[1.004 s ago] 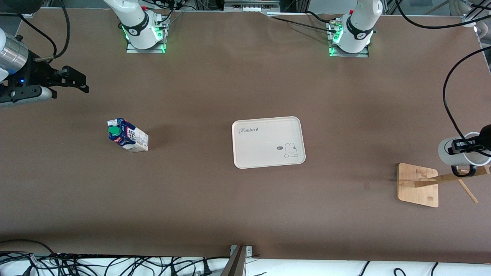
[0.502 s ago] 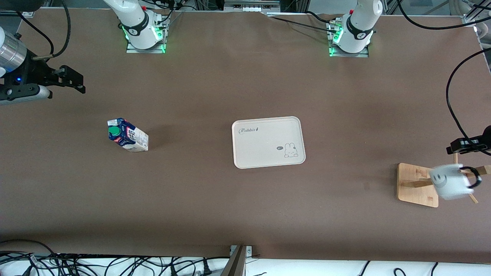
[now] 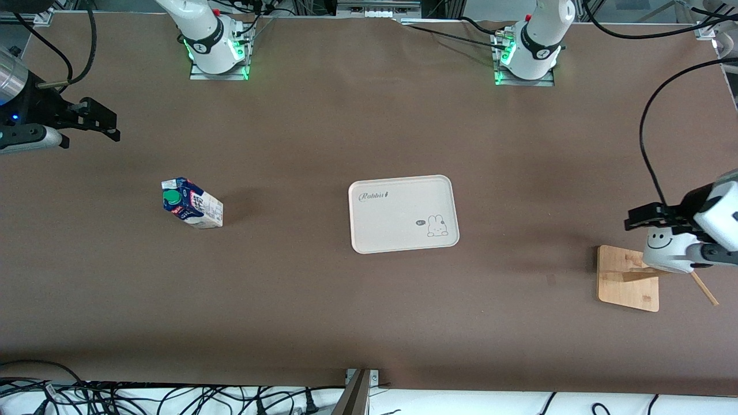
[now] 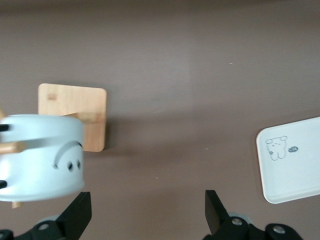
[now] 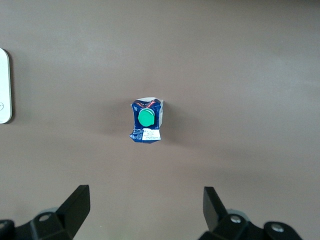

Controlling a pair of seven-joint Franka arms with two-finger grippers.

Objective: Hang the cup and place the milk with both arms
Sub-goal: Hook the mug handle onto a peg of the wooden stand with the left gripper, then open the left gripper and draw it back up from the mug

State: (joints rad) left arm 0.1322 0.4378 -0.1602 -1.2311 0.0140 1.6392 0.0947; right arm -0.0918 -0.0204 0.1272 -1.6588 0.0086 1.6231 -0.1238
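Two arms, one tray, one rack, one cup, one milk carton: my count of the tabletop from the remote desk.

- Table [image 3: 323, 311]: one, brown; it carries everything below.
- Left gripper [image 3: 654, 218]: one, over the rack at the left arm's end of the tabletop. I see its fingers spread wide with nothing between them; the cup sits just beside them, not gripped.
- Right gripper [image 3: 98, 118]: one, up over the right arm's end of the tabletop, jaws wide apart and empty. This arm waits.
- Tray [image 3: 403, 214]: one, cream, with a rabbit drawing, near the middle of the tabletop, well apart from both task items. Nothing is on it.
- Rack [image 3: 627, 278]: one, a wooden base with slanted pegs, close to the edge at the left arm's end.
- Cup [image 3: 666, 251]: one, white with a smiley face, up on the rack's pegs above the base. I judge it rigid, light and breakable; if it needs reseating I would take it by the rim wall. Its handle is hidden from me.
- Milk [image 3: 191, 203]: one, a dark blue carton with a green cap, standing toward the right arm's end, clear of the edges. I judge it light, its walls soft enough to dent; I would pinch across two flat sides below the gable, gently.
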